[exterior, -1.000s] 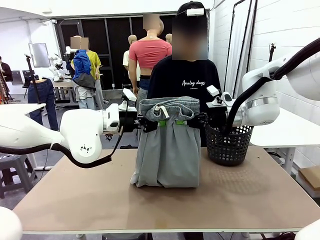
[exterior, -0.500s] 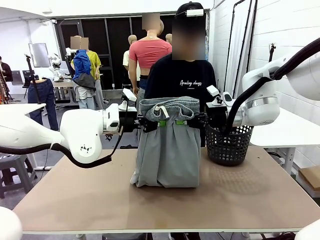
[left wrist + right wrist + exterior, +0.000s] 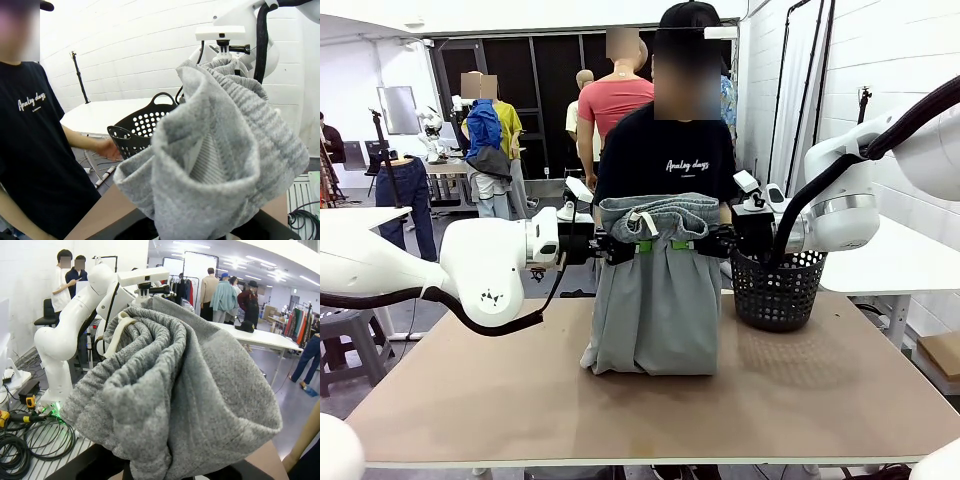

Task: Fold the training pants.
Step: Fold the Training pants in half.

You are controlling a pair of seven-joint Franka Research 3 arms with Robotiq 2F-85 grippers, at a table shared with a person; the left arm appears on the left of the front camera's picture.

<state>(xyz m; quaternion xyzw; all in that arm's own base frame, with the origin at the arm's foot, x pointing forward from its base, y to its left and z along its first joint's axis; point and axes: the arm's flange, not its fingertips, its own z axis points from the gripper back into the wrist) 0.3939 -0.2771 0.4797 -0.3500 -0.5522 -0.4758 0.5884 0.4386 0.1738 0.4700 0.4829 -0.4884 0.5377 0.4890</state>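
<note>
Training pants [image 3: 655, 300] hang by waistband between my two grippers, above bench [image 3: 520, 400]; leg ends bunched on bench. Left gripper [image 3: 642, 245] and right gripper [image 3: 682, 244] both clamped on waistband. I judge pinches shallow: elastic could slip, one corner drop. Black mesh basket [image 3: 777, 290] just beside right; sideways swing could snag it. Person [image 3: 665, 165] close behind.

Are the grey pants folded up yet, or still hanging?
Hanging. Both end effectors, left and right, grip the training pants below the waistband, lower end bunched on the table.
</note>
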